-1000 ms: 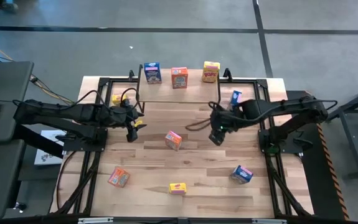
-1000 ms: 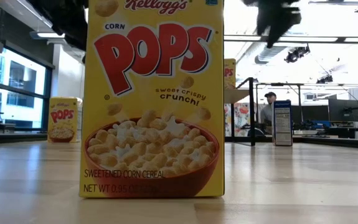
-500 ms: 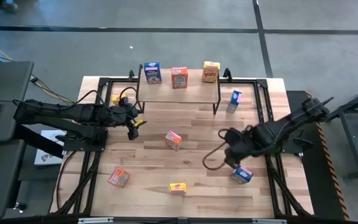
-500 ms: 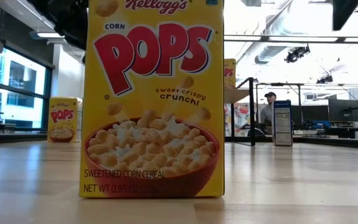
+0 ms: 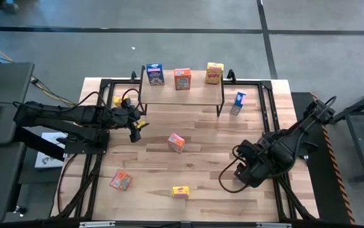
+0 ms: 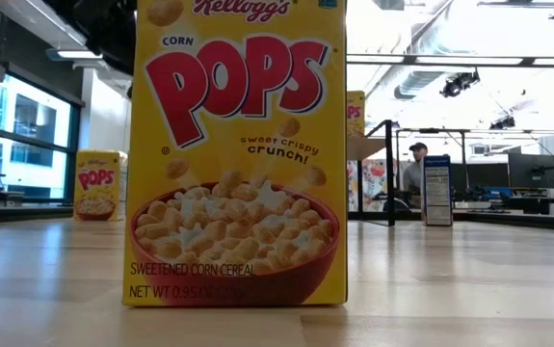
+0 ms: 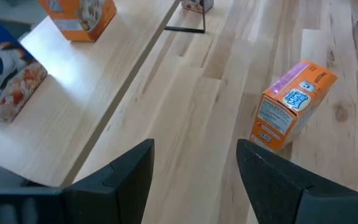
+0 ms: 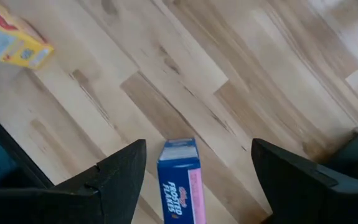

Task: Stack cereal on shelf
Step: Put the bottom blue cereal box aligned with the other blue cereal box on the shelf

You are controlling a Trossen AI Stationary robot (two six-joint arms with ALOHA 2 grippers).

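Wood tabletop (image 5: 169, 164) from above: the right claw (image 5: 240, 179) has swung away from the shelf (image 5: 197, 95) to the front right corner, so I'd guess the next pick is starting. The left claw (image 5: 136, 130) hasn't budged from the shelf's left end.

Shelf count is three: shelf blue box (image 5: 154, 74), shelf orange box (image 5: 182, 78), shelf yellow box (image 5: 214, 73). Loose ones: upright blue box (image 5: 239, 102), front blue box, middle orange box (image 5: 176, 142), front orange box (image 5: 121, 180), front yellow box (image 5: 180, 191), back yellow box (image 5: 118, 100).

Low view: a Corn Pops box (image 6: 238, 154) hogs the frame, with a person far behind.

Left wrist: jaws apart, holding nothing.

Right wrist: jaws spread wide, the Frosted Flakes box (image 8: 180, 180) between them, ungripped. That's nine in all, six still to shelve.
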